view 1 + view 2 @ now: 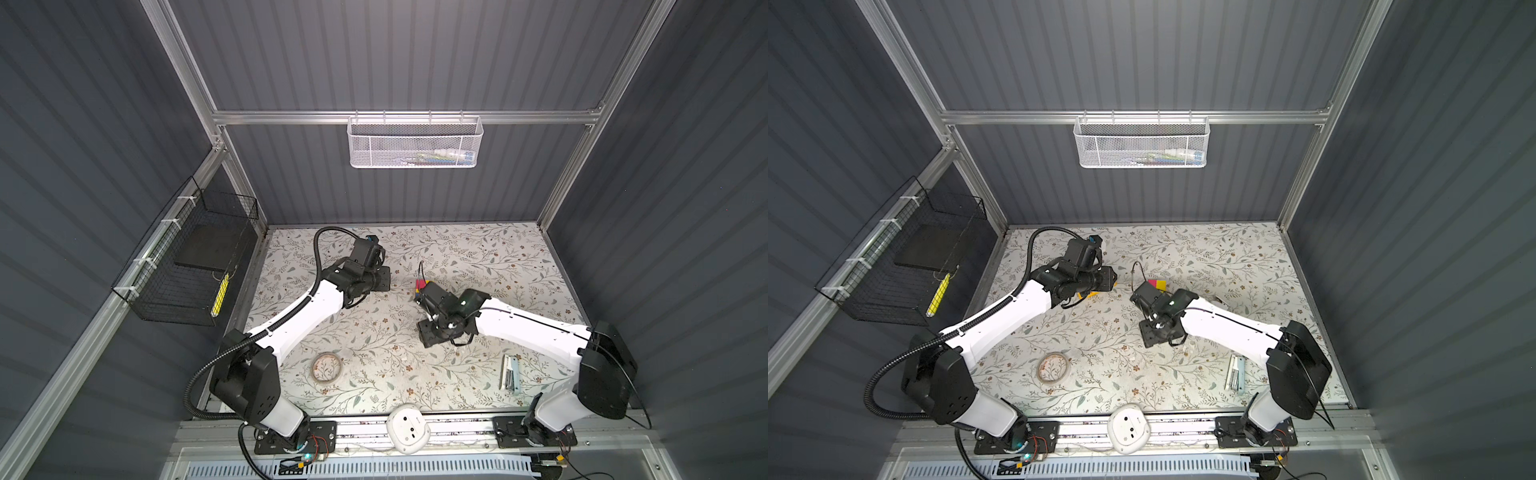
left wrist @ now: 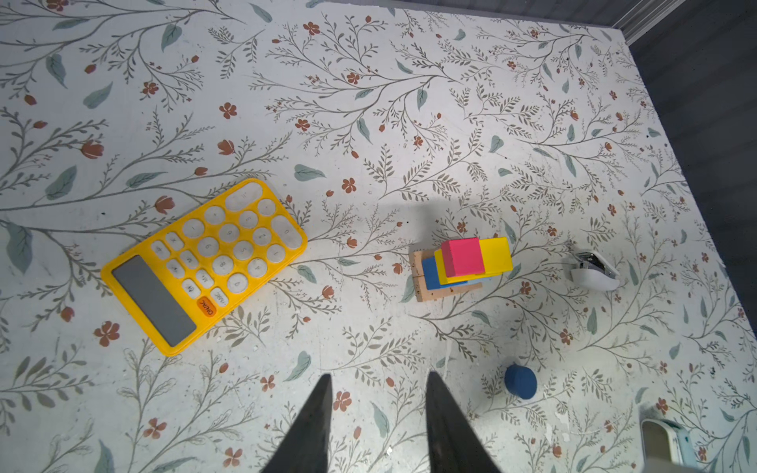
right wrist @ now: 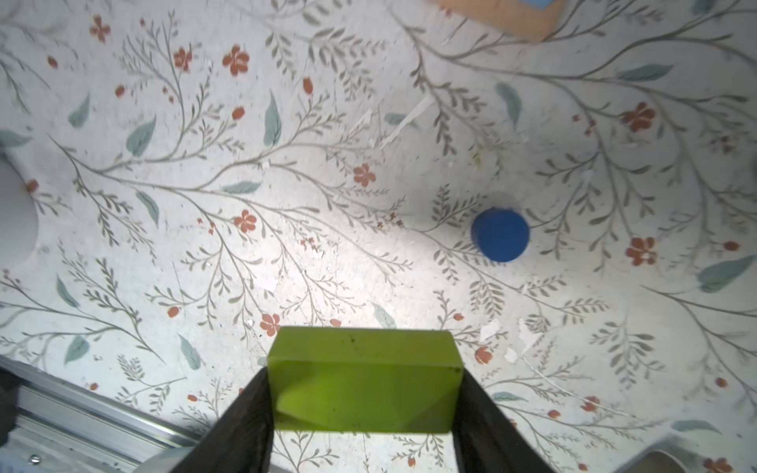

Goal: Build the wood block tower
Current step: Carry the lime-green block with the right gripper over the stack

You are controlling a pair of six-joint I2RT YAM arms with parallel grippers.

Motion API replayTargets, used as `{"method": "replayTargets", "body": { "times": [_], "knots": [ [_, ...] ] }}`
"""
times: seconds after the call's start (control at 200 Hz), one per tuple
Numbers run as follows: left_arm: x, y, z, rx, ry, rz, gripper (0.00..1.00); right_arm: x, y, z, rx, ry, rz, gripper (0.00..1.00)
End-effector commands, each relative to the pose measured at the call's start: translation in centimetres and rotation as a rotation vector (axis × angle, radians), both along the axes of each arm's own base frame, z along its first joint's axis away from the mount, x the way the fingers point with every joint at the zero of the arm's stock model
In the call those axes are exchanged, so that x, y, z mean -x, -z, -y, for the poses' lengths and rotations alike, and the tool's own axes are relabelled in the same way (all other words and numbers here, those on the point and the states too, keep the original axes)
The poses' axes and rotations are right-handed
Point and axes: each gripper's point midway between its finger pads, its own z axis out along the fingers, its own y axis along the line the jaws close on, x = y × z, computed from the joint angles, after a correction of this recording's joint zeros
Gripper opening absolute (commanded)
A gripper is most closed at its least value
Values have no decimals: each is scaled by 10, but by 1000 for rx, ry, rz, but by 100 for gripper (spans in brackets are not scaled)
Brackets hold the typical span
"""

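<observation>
Gripping the lime bar [image 3: 364,356] by its ends, my right claw [image 3: 364,383] hangs above the table [image 3: 205,164], near the blue cylinder [image 3: 499,234]. My left claw [image 2: 379,413] is open and empty. I see the tower [image 2: 434,282], pink cube [image 2: 463,256] on top, standing apart from the calculator [image 2: 205,262].

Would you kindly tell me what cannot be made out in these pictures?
- Wood block tower: in both top views the right arm covers all but its pink and yellow top.
- Lime bar: right wrist view only; beneath that arm in both top views.
- Tan bar: cut off by the right wrist view's edge.
- White basket: contents too small behind the mesh.
</observation>
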Motion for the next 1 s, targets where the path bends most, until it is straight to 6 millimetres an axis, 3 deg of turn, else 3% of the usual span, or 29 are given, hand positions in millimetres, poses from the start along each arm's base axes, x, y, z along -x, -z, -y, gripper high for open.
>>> {"method": "replayTargets", "body": {
  "times": [0.0,0.21,0.64,0.77,0.995],
  "knots": [
    [-11,-3,-15,-35,-24,3,38,-13,-3,16,57,76,-48,54],
    [-24,-4,-31,-7,-56,-10,38,-57,-15,10,48,149,-45,54],
    [-38,1,-51,15,-85,-43,38,-128,-15,7,51,254,0,51],
    [-39,5,-54,13,-91,-51,38,-143,-13,16,103,306,15,49],
    [-41,11,-54,20,-88,-69,38,-156,-10,14,75,345,21,47]
  ]
}}
